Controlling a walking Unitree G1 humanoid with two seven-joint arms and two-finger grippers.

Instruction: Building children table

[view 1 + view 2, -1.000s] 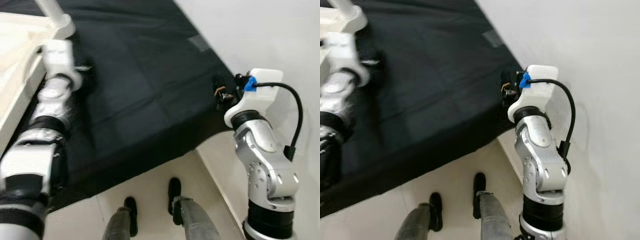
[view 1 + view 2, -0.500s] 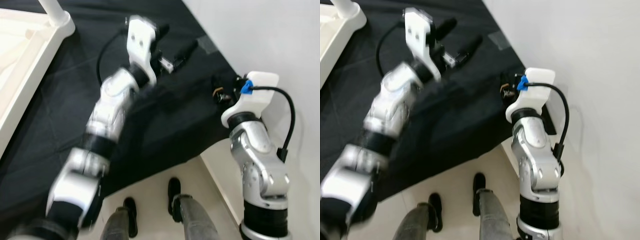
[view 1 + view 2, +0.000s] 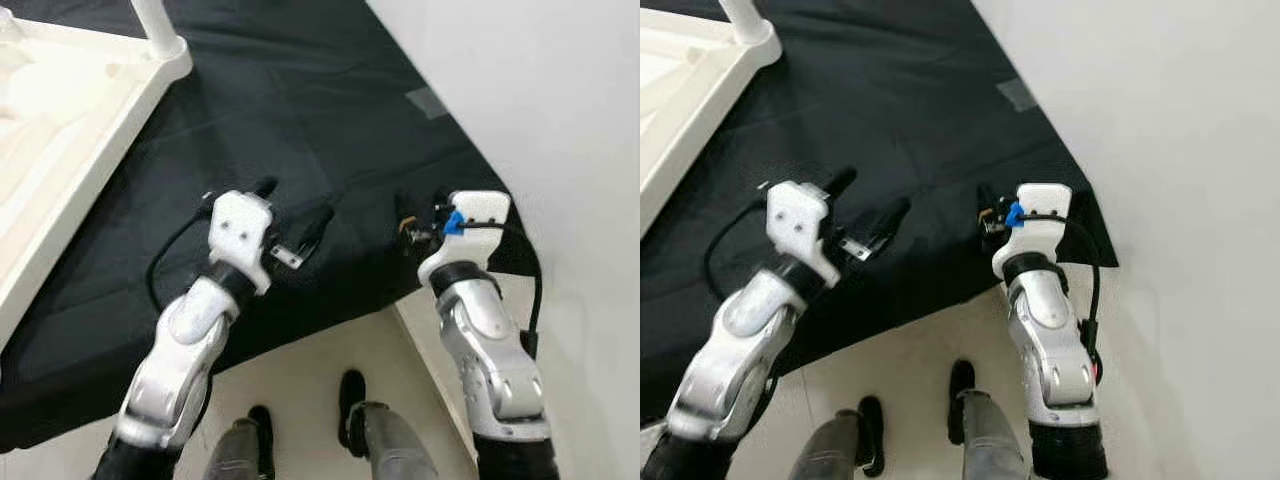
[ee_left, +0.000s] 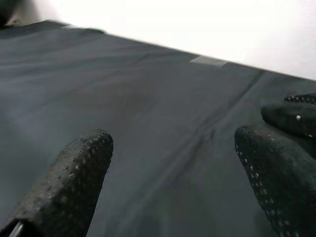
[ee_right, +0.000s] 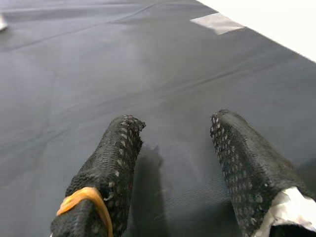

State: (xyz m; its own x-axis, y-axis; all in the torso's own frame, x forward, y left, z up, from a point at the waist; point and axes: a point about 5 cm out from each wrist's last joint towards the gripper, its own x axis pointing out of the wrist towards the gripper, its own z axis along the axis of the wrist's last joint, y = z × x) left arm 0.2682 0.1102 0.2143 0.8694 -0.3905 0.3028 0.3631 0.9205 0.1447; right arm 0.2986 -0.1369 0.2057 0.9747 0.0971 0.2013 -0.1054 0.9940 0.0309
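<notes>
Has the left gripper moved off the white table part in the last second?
Yes. The left gripper has swung away from the white table part, out over the black cloth toward the right gripper, fingers open.

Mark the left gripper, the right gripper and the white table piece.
left gripper point(image 3: 295, 210), left eye view, midway between its spread fingertips.
right gripper point(image 5: 175, 126), right wrist view, gap between its open fingertips.
white table piece point(image 3: 120, 110), left eye view, its edge rail.

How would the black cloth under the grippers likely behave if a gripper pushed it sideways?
The black cloth shows creases and drapes over the edge, so it is probably floppy and would bunch. The white frame resting on it probably pins that corner.
</notes>
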